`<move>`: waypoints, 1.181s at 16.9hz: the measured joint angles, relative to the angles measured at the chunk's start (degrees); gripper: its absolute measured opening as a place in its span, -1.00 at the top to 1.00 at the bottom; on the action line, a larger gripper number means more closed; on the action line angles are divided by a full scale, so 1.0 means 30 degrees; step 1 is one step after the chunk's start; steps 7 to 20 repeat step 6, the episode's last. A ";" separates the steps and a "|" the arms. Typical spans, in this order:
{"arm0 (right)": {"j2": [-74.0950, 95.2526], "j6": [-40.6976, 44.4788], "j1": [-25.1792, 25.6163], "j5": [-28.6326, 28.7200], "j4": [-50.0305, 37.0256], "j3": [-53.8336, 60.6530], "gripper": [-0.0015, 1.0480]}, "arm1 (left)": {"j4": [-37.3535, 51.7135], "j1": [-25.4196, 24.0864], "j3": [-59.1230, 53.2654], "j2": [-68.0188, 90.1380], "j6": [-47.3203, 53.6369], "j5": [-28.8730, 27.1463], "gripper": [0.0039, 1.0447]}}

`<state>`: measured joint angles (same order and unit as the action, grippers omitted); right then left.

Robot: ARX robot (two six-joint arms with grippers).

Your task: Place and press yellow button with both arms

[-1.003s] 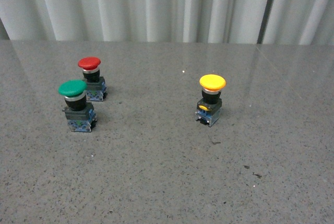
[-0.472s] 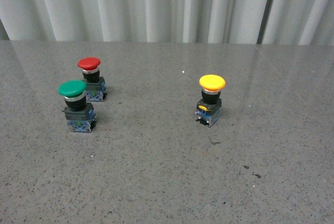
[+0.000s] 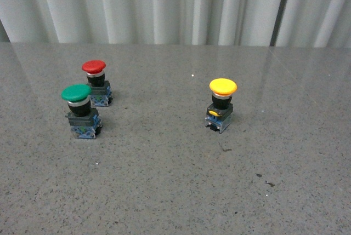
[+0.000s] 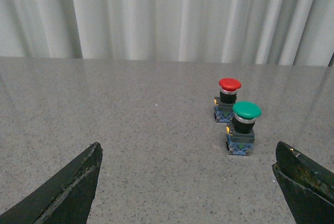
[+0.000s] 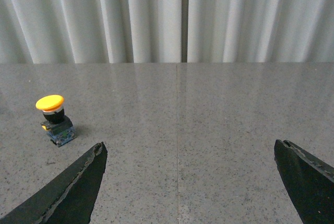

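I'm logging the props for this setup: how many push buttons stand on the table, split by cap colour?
Yellow button: 1
Green button: 1
Red button: 1
Total: 3

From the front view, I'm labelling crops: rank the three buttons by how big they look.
1. Green button, largest, though it sits nearest the camera.
2. Yellow button, slightly smaller.
3. Red button, smallest, farthest back.
All three look the same model.
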<state>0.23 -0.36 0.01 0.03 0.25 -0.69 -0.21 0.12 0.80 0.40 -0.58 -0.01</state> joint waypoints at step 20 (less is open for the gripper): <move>0.0000 0.0000 0.0000 0.0000 0.0000 0.0000 -0.87 | 0.0000 0.0000 0.0000 0.0000 -0.0007 0.0000 -0.88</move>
